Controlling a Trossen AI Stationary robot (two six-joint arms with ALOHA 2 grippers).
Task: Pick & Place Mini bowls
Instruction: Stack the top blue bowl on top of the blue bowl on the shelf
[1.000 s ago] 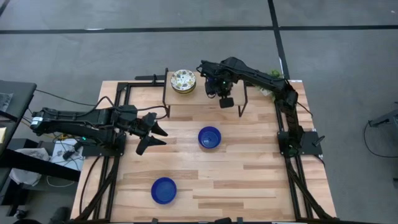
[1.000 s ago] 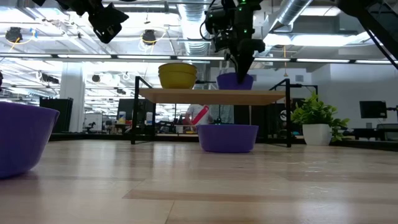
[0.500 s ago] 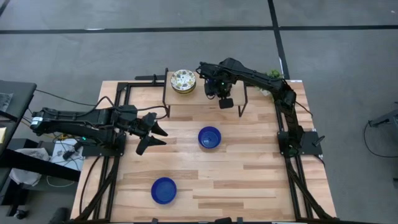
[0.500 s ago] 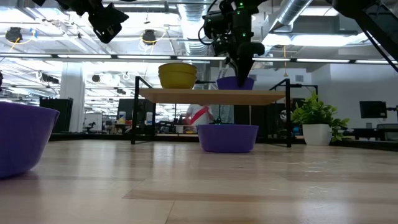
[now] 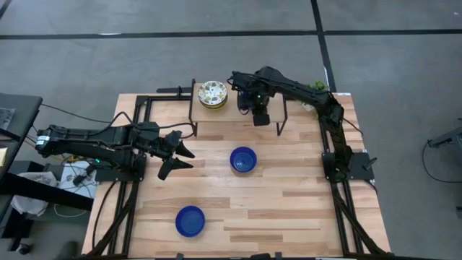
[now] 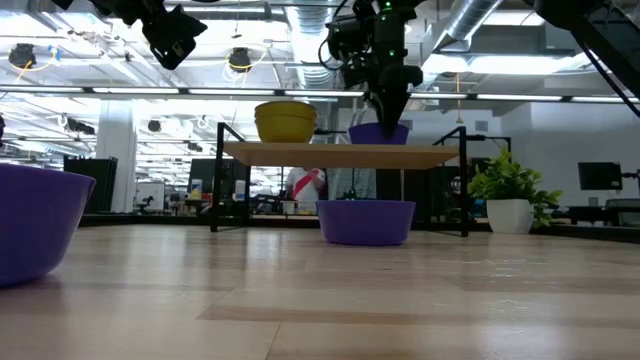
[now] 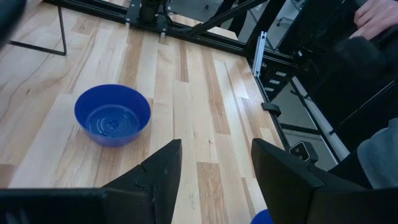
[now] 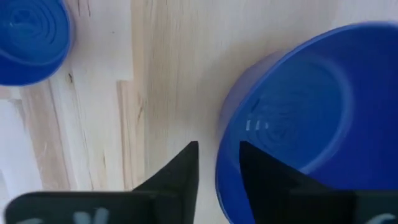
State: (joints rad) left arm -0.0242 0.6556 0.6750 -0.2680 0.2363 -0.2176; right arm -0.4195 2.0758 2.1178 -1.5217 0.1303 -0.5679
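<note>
A low wooden shelf [image 5: 216, 114] stands at the table's far edge. A stack of white floral mini bowls [image 5: 213, 93] sits on its left part, and a blue mini bowl [image 6: 378, 133] sits on its right part. My right gripper [image 8: 217, 171] points down over that bowl, open. One finger stands inside the rim and one outside, with a gap on each side. Two more blue mini bowls rest on the table, one mid-table [image 5: 243, 159] and one near the front [image 5: 190, 220]. My left gripper [image 5: 177, 155] hovers open at the left, holding nothing.
A small potted plant [image 6: 510, 190] stands at the table's far right corner. The shelf's thin black legs [image 6: 465, 185] reach down to the table. In the left wrist view a person's hand [image 7: 379, 15] shows beyond the table. Bare wood lies between the two table bowls.
My right gripper has opened over the blue bowl on the shelf, and its fingers have let go of the rim. The bowl stays upright on the shelf.
</note>
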